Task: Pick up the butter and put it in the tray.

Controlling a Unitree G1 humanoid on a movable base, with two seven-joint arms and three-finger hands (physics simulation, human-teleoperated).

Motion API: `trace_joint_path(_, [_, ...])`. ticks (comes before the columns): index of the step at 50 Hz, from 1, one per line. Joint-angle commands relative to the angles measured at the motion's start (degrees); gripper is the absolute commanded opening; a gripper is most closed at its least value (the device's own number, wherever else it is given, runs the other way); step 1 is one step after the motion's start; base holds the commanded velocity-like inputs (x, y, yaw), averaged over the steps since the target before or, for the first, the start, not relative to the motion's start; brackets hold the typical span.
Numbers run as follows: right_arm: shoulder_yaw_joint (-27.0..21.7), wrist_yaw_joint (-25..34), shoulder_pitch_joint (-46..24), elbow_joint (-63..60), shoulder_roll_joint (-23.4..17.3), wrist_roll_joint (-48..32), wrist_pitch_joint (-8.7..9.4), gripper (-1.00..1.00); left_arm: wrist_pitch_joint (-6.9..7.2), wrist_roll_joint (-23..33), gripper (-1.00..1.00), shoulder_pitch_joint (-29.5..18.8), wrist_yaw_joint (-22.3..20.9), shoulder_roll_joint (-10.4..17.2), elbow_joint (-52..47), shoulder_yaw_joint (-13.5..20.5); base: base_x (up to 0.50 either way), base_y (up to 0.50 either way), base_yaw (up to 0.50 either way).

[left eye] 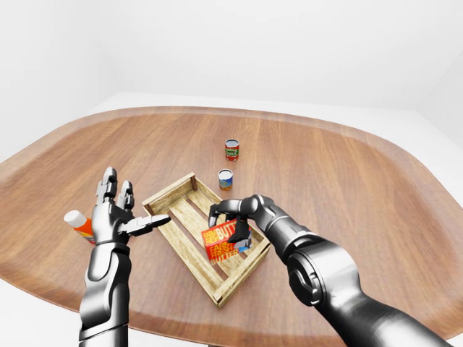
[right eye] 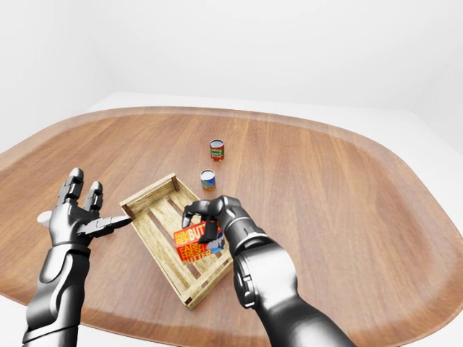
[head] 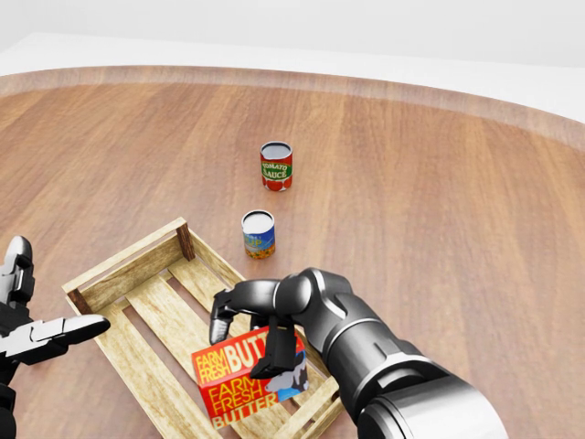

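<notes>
Butter (head: 239, 381) box reading "FARM FRESH BUTTER", gripped by right hand (head: 260, 325), over tray (head: 128, 274), left hand (left eye: 116, 217) splayed

— How many cans do you count on that table (left eye: 347, 188)?

— Two. One tomato sauce can (head: 276, 165) with a red label, and one can with a blue and orange label (head: 259, 234).

— Boxes of butter?

— One butter box (head: 245, 377), red and orange.

— Trays?

— One wooden slatted tray (head: 126, 273).

— Anything else?

— One white-capped bottle (left eye: 78, 223), mostly hidden. And two robot hands: one left hand (left eye: 114, 214), one right hand (head: 260, 315).
</notes>
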Motion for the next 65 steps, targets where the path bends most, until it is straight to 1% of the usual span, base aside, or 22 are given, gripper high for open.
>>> trace_joint_path(1, [-3.4, -1.4, -0.1, -0.8, 0.1, -0.3, 0.00, -1.00, 0.00, -0.2, 1.00, 0.0, 0.0, 0.1, -0.1, 0.1, 0.00, 0.00, 0.00])
trace_joint_path(9, [-3.9, -2.5, 0.5, -0.8, 0.3, 0.0, 0.00, -1.00, 0.00, -0.1, 1.00, 0.0, -0.2, 0.0, 0.4, 0.0, 0.00, 0.00, 0.00])
trace_joint_path(22, [-3.5, -4.8, 1.8, -0.8, 0.6, -0.8, 0.00, -1.00, 0.00, -0.1, 1.00, -0.1, 0.0, 0.1, 0.3, -0.1, 0.00, 0.00, 0.00])
trace_joint_path(26, [-2.8, -7.8, 2.4, -0.7, 0.7, -2.8, 0.00, -1.00, 0.00, -0.2, 1.00, -0.2, 0.2, 0.2, -0.4, 0.0, 0.00, 0.00, 0.00])
trace_joint_path(27, [-2.5, -9.5, 2.6, -0.7, 0.7, -3.6, 0.00, -1.00, 0.00, -0.2, 1.00, -0.2, 0.2, 0.3, -0.4, 0.0, 0.00, 0.00, 0.00])
trace_joint_path(29, [-2.8, -10.4, 2.7, -0.7, 0.7, -4.1, 0.00, -1.00, 0.00, 0.0, 1.00, -0.2, 0.0, 0.1, 0.0, 0.0, 0.00, 0.00, 0.00])
trace_joint_path(31, [-2.5, -12.6, 2.9, -0.6, 0.7, -5.2, 0.00, -1.00, 0.00, 0.0, 1.00, -0.1, 0.0, 0.0, 0.2, 0.0, 0.00, 0.00, 0.00])
trace_joint_path(33, [-3.1, -13.2, 3.0, -0.6, 0.7, -5.2, 0.00, -1.00, 0.00, -0.1, 1.00, 0.0, 0.0, 0.1, -0.2, 0.0, 0.00, 0.00, 0.00])
trace_joint_path(35, [-3.0, -15.6, 3.2, -0.6, 0.6, -5.8, 0.00, -1.00, 0.00, 0.1, 1.00, 0.0, -0.1, 0.0, 0.2, 0.0, 0.00, 0.00, 0.00])
trace_joint_path(39, [-5.1, -14.0, 3.4, -0.7, 0.1, -2.8, 0.00, -1.00, 0.00, 0.0, 1.00, 0.0, -0.1, 0.1, 0.1, 0.1, 0.00, 0.00, 0.00])
trace_joint_path(45, [-4.2, -15.8, 3.6, -0.7, -0.2, -2.8, 0.00, -1.00, 0.00, 0.3, 1.00, 0.1, -0.2, 0.0, 0.3, -0.1, 0.00, 0.00, 0.00])
trace_joint_path(47, [-4.0, -17.2, 3.7, -0.7, -0.3, -3.1, 0.00, -1.00, 0.00, 0.3, 1.00, 0.1, -0.1, 0.1, 0.0, 0.0, 0.00, 0.00, 0.00])
trace_joint_path(60, [-3.8, -16.1, 4.2, -0.7, 0.6, -2.5, 0.00, -1.00, 0.00, 0.4, 1.00, 0.1, -0.2, 0.0, 0.2, 0.0, 0.00, 0.00, 0.00])
trace_joint_path(65, [-3.7, -16.8, 4.4, -0.7, 1.1, -2.3, 0.00, -1.00, 0.00, 0.3, 1.00, 0.0, -0.1, 0.0, 0.3, -0.1, 0.00, 0.00, 0.00])
